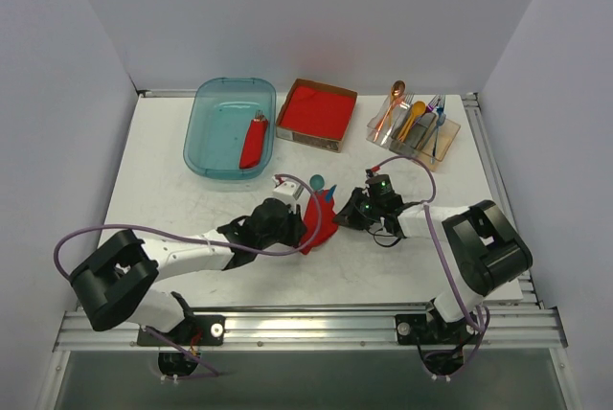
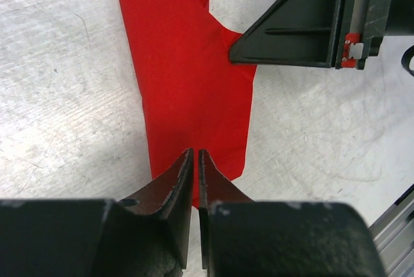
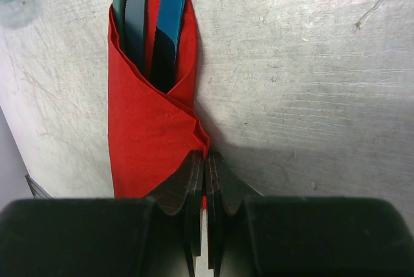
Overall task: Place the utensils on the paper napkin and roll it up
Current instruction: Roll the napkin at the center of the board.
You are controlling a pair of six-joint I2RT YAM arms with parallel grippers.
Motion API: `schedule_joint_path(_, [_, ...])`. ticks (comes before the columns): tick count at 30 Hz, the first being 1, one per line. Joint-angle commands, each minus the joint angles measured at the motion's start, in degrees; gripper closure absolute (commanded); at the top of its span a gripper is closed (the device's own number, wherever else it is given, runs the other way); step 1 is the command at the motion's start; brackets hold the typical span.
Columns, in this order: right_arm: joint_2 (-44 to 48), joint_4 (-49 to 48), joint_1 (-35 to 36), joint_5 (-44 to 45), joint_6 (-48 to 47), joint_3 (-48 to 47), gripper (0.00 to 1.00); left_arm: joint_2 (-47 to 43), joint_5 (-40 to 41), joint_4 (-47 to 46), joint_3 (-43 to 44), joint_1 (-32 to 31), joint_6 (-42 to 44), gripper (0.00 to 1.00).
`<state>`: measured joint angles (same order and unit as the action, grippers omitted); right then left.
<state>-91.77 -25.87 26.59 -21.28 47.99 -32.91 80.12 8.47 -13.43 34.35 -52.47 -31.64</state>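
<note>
Napkin of thin red paper (image 3: pixel 149 134), teal and blue plastic utensils (image 3: pixel 171 18) tucked inside, lies just ahead of the right claw (image 3: pixel 205 160), which is closed on its edge; the left claw (image 2: pixel 195 154), nearly closed, hovers over the napkin.

Our tally across the worktop, mostly ones.
We count one left gripper (image 2: pixel 195 160) and one right gripper (image 3: pixel 206 164); one paper napkin (image 2: pixel 187 70) mid-worktop around three utensils (image 3: pixel 171 11) — teal, grey, blue; one teal tub (image 1: pixel 201 103) by the far left corner with one red roll (image 1: pixel 253 144); one box of red sheets (image 1: pixel 308 138) and one clear caddy (image 1: pixel 445 147) along the far edge.
</note>
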Motion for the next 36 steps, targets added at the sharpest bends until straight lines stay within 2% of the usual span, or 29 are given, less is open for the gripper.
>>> schedule_joint_path(1, [-0.69, 1.61, -0.31, 1.33, -0.97, -1.64, 1.00, 1.97, -2.48, -2.83, 2.83, -0.27, 2.81, 0.84])
schedule_joint_path(10, [-1.57, 1.17, -0.40, 1.24, -0.79, -1.81, 1.00, 5.40, -8.46, -9.15, 0.03, -1.76, 3.43, 0.84])
schedule_joint_path(20, [-1.49, 1.35, -0.31, 1.15, -0.96, -1.99, 1.00, 4.88, -6.98, -8.98, -7.80, -2.02, 0.35, 0.84])
schedule_joint_path(23, [-1.22, 1.52, -0.40, 1.24, -0.88, -1.99, 1.00, 2.68, -5.75, -6.88, -7.81, -2.46, 0.09, 0.84])
schedule_joint_path(31, [-0.17, 1.61, -0.22, 1.33, -0.70, -0.93, 1.00, -7.25, -1.89, 3.75, -3.25, -2.20, 0.26, 0.73])
schedule_joint_path(36, [0.80, 1.43, -0.13, 1.33, -0.53, -0.14, 1.00, -4.80, 0.05, 9.55, 4.30, 0.17, 1.23, 0.63])
